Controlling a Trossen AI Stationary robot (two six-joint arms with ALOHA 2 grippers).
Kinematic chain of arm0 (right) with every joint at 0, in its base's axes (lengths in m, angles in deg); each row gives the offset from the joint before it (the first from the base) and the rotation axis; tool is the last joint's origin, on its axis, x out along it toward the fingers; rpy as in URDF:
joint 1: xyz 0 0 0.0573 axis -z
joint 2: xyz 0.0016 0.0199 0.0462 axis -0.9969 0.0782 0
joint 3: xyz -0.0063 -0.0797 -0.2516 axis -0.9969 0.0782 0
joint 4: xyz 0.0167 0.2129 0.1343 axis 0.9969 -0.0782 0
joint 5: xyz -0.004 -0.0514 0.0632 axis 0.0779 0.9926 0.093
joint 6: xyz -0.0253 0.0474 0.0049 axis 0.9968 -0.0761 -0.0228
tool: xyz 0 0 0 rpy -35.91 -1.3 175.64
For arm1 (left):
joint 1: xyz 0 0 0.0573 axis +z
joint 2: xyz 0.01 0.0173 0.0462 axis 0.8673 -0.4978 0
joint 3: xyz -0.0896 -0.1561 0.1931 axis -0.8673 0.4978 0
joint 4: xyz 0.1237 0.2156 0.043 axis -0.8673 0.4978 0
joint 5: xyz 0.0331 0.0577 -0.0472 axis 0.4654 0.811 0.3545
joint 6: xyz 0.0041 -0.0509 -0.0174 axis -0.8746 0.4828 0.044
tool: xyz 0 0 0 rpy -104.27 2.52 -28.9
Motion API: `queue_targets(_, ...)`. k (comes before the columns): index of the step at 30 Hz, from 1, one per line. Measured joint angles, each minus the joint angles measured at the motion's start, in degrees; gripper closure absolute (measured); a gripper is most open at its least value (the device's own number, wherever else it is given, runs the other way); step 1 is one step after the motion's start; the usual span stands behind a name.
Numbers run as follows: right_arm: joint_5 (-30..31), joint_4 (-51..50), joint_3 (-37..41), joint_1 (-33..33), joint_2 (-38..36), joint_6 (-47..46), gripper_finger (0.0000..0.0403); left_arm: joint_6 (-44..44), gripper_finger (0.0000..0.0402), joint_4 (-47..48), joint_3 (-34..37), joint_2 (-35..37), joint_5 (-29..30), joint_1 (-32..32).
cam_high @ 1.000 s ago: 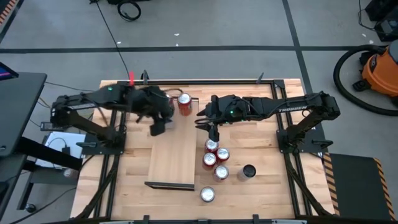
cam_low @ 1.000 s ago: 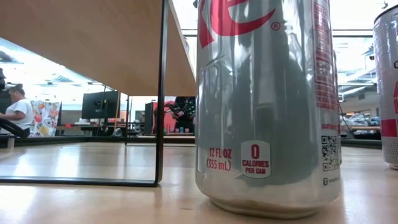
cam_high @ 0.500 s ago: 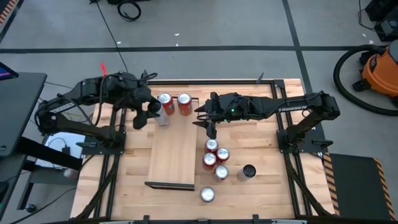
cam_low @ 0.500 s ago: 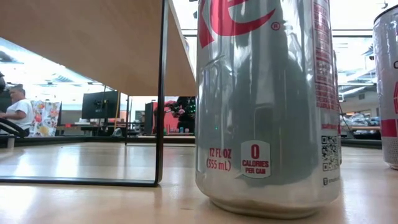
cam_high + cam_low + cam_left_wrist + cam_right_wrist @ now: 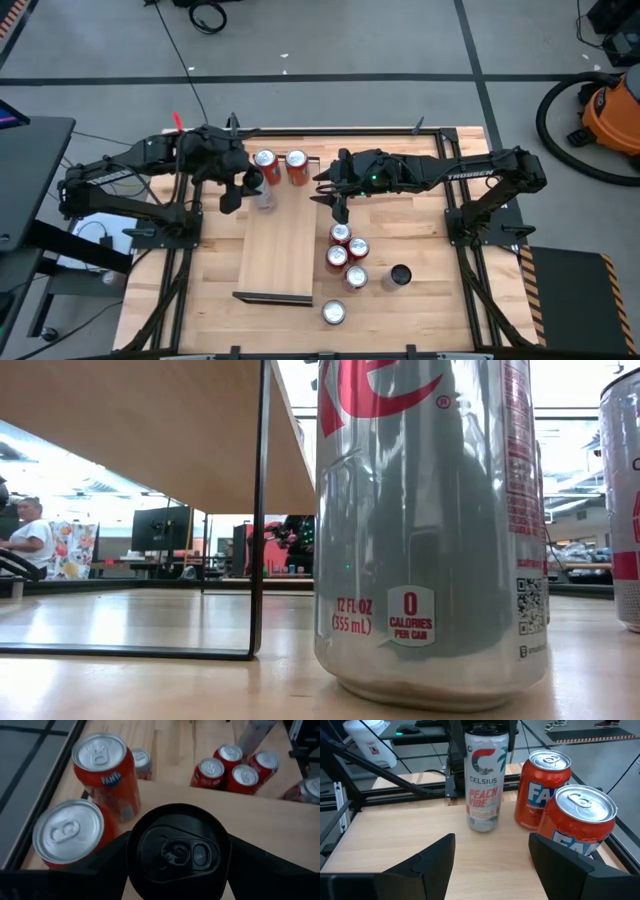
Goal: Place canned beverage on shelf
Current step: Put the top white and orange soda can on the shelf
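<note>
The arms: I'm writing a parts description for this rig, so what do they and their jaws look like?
Both arms are dark, almost black, built of jointed segments. The right arm carries white lettering along its forearm and a small green light near the wrist. The left arm has a red tag. The right gripper has flat, angular matte-black jaws.

- Silver can [image 5: 430, 530] up close in the low view reads "12 FL OZ (355 mL)" and "0 CALORIES PER CAN".
- Tall slim can [image 5: 483, 780] says "CELSIUS PEACH VIBE".
- Orange can [image 5: 106, 775] shows "Fanta".
- Right arm [image 5: 470, 177] carries "TROSSEN".
</note>
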Motion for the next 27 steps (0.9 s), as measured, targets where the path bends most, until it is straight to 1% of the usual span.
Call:
queue_targets(4, -0.02, -0.17, 0.00, 0.00, 0.00, 0.00, 0.0140, -1.63, 0.0127, 0.39, 0.13, 0.00, 1.31, 0.00)
queue_targets(12, 0.06, -0.09, 0.00, 0.02, 0.00, -0.01, 0.0140, -6.62, 0.0127, 1.48, 0.09, 0.04, 1.73, -0.02)
queue_targets(17, 0.24, -0.06, 0.00, 0.13, 0.00, -0.02, 0.0140, -6.57, 0.0124, 1.56, 0.09, 0.04, 1.78, -0.01)
queue_targets(20, 0.19, -0.17, 0.00, 0.13, 0.00, 0.00, 0.0140, -6.49, 0.0109, 1.60, 0.09, 0.02, 1.92, -0.02)
queue_targets(27, 0.04, -1.39, 0.00, 0.26, 0.02, -0.01, 0.0140, -6.43, 0.0053, 1.06, 0.02, 0.02, 3.53, 0.00)
